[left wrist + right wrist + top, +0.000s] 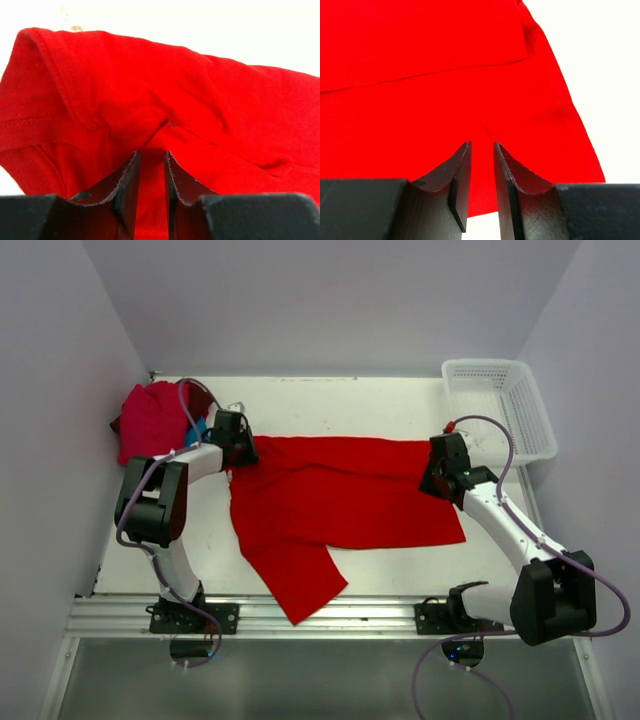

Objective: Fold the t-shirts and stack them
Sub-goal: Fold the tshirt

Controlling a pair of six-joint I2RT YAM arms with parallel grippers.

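We see both grippers nearly closed, each over the cloth. The left gripper (151, 155) is just over the red shirt (340, 495) near its far-left edge, beside a stitched hem. The right gripper (482, 145) hovers above its right part. One such shirt lies spread across the table (330, 400). One pile (150, 422) of shirts, red with a teal sliver, sits in the far-left corner; we cannot count its layers. One basket (530, 425) stands far right.
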